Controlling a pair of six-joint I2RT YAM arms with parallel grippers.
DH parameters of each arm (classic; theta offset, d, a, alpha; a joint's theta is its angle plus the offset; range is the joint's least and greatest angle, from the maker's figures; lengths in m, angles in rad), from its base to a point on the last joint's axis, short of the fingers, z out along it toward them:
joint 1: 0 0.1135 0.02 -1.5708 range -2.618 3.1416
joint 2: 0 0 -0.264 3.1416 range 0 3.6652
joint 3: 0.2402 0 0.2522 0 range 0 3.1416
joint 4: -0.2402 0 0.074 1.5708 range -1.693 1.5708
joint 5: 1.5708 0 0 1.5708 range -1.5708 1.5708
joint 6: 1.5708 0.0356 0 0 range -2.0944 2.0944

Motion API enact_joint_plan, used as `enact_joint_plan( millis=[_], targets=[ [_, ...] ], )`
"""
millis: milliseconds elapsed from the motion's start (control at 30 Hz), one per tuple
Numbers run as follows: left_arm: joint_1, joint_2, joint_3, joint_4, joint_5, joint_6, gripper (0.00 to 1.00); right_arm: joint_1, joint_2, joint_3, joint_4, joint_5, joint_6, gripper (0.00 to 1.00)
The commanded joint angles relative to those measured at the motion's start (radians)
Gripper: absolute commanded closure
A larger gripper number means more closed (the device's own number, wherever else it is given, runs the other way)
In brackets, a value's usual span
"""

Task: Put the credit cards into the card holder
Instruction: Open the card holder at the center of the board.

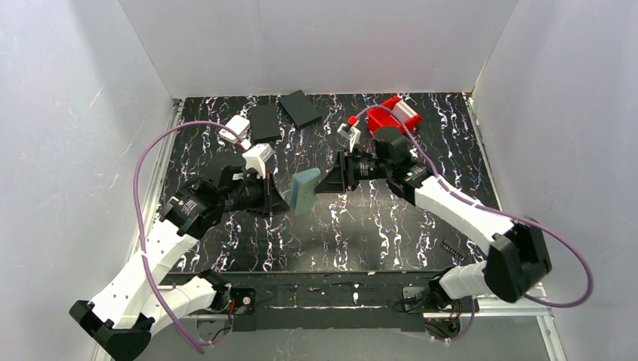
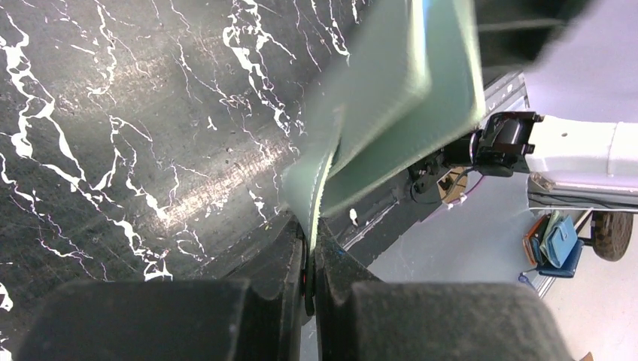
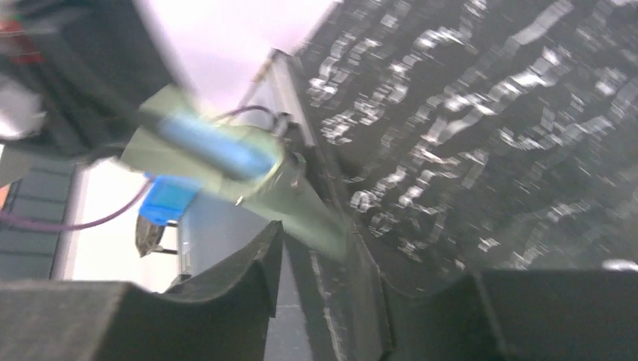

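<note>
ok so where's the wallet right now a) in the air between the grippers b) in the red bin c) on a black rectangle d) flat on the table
a: the wallet hangs in the air, pinched by the left gripper, the right gripper at its other edge.

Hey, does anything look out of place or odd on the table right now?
Yes: the sage-green folding wallet is off the black marbled table, hanging half-open in mid-air between the two arms. The left arm's fingers pinch one flap edge; the right wrist view is too blurred to show a grip.
</note>
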Motion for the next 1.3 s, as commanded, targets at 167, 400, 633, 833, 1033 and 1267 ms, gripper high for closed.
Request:
enact_joint_plan(
  millis=[167,400,633,833,1033,1267],
  targets=[
    [0.005,0.188,-0.175,0.119,0.154,-0.048,1.0,-0.012,0.316,-0.033,-0.233,0.118,-0.139,0.47],
    [0.006,0.357,-0.238,0.25,0.239,-0.17,1.0,-0.001,0.333,-0.022,-0.384,0.405,-0.256,0.39],
    [0.01,0.38,-0.085,0.071,0.159,-0.153,1.0,0.188,0.045,-0.166,-0.26,0.438,-0.502,0.18],
    [0.01,0.359,-0.068,0.026,0.177,-0.078,1.0,0.451,-0.09,-0.295,0.092,0.939,-0.717,0.11],
    [0.01,0.342,-0.073,-0.02,0.219,-0.013,1.0,0.348,-0.137,-0.372,0.266,0.607,-0.928,0.16],
    [0.01,0.329,-0.082,-0.029,0.267,0.02,1.0,0.271,-0.038,-0.396,0.365,0.276,-0.958,0.2]
  ],
)
